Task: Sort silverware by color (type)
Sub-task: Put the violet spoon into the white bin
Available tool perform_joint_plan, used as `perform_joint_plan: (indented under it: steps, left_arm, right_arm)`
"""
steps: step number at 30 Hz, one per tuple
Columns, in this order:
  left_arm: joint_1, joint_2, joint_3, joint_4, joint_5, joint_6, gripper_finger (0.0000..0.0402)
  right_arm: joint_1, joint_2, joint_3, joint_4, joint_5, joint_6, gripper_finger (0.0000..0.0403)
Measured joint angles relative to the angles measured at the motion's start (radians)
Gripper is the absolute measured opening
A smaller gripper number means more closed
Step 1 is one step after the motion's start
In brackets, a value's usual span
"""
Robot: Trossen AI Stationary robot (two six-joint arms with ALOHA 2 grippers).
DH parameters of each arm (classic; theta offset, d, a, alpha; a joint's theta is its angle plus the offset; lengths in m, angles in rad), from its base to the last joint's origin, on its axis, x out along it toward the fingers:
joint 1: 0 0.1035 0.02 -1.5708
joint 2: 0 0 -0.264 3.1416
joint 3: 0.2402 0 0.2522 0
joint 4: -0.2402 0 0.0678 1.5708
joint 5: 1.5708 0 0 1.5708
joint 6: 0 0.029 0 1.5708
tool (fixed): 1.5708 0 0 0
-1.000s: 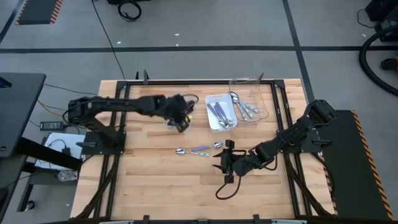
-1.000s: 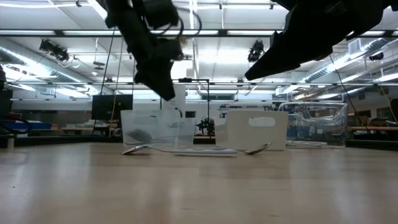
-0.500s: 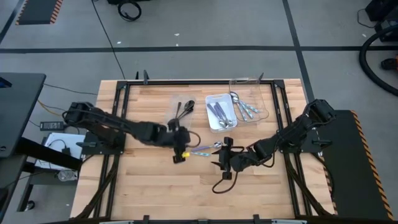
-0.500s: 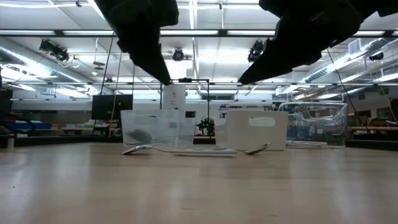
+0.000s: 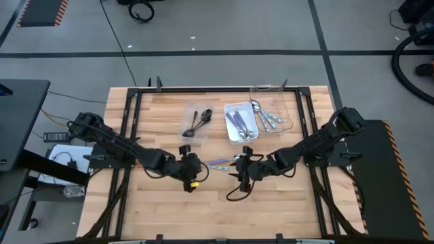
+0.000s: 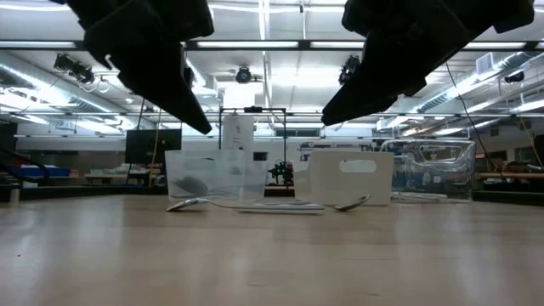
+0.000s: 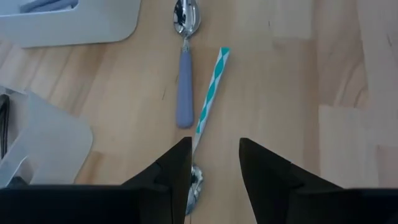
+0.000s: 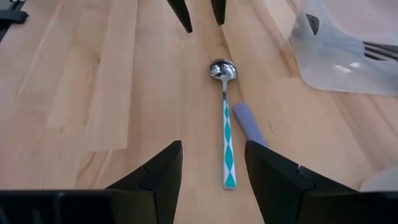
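Observation:
Two spoons lie flat on the table between my grippers: one with a teal-and-white patterned handle (image 8: 226,140) and one with a purple handle (image 7: 185,93). My left gripper (image 7: 214,163) hovers open over the teal spoon's bowl end (image 7: 196,182). My right gripper (image 8: 211,168) hovers open over that spoon's handle end, facing the left one. In the high view the spoons (image 5: 220,163) show between the left gripper (image 5: 201,167) and the right gripper (image 5: 237,167). The low view shows both grippers above the table.
Three trays stand at the far side: a clear one with dark spoons (image 5: 196,122), a white one with purple-handled spoons (image 5: 239,122), and a clear one with silver and blue spoons (image 5: 271,116). Bare wood lies toward the near edge. A cable (image 5: 234,195) loops below the right gripper.
My left gripper has left the clear tray at the far side, where dark spoons now lie, and has swung toward the near edge and down to the bowl end of the teal spoon. The two spoons on the table have stayed where they were.

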Motion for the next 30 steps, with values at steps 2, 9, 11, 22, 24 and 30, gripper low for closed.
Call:
perform_joint_plan:
  steps: [2, 9, 11, 22, 24, 30]
  left_arm:
    - [-0.01, 0.0, -0.021, 0.024, -0.023, -0.001, 0.0141]
    - [-0.029, 0.0, -0.099, 0.191, -0.077, 0.001, 0.0141]
    - [-0.029, 0.005, -0.12, 0.239, -0.077, 0.002, 0.0141]
    - [-0.029, 0.006, -0.194, 0.493, -0.077, 0.112, 0.0141]
    - [-0.029, 0.006, -0.214, 0.555, -0.077, 0.134, 0.0141]
    - [-0.033, 0.006, -0.262, 0.711, -0.077, 0.186, 0.0141]
  right_arm:
    - [-0.011, 0.0, 0.0, 0.0, -0.017, 0.003, 0.0185]
    - [-0.052, 0.0, 0.0, -0.019, -0.054, 0.027, 0.0185]
    - [-0.059, 0.0, 0.0, -0.029, -0.063, 0.026, 0.0185]
    - [-0.127, 0.0, 0.084, -0.238, -0.159, -0.078, 0.0185]
    - [-0.141, 0.0, 0.092, -0.261, -0.174, -0.093, 0.0185]
    - [-0.163, 0.032, 0.177, -0.4, -0.183, -0.136, 0.0185]
